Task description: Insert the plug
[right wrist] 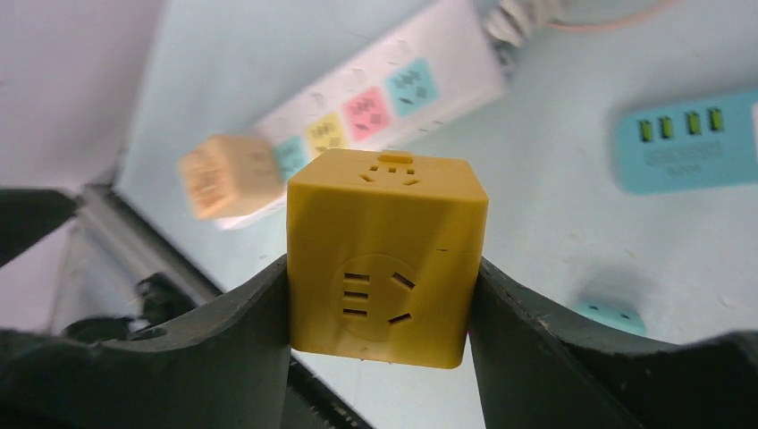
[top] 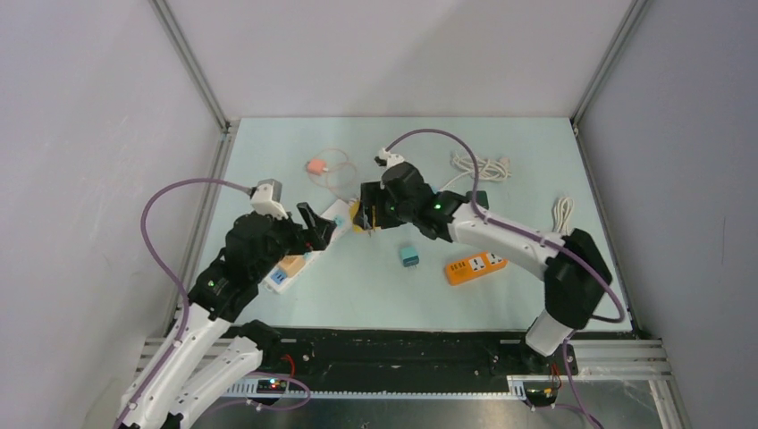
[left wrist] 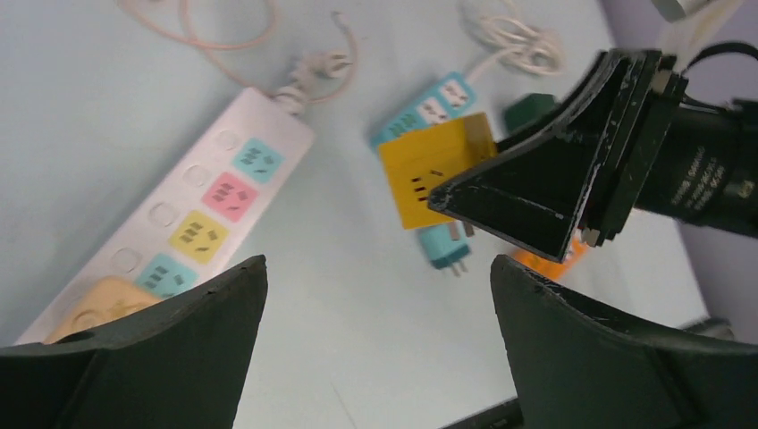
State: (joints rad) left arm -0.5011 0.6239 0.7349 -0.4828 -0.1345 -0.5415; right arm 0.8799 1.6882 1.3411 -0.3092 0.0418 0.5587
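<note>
My right gripper [top: 365, 217] is shut on a yellow cube plug [right wrist: 386, 259] and holds it above the table, just right of the white power strip [top: 308, 246]. The strip's coloured sockets show in the left wrist view [left wrist: 179, 214] and in the right wrist view [right wrist: 393, 89]. The cube also shows in the left wrist view [left wrist: 429, 179], between the right gripper's black fingers [left wrist: 536, 188]. My left gripper [top: 320, 231] is open and empty over the strip's middle, its jaws wide apart [left wrist: 380, 295]. A peach cube [top: 290, 265] sits on the strip's near end.
A small teal plug [top: 410, 256] lies on the table right of the strip. An orange power strip [top: 476, 266] lies at the right front. A teal power strip [right wrist: 688, 143] lies under the right arm. A white cable bundle [top: 483, 167] and a pink cable [top: 326, 170] lie at the back.
</note>
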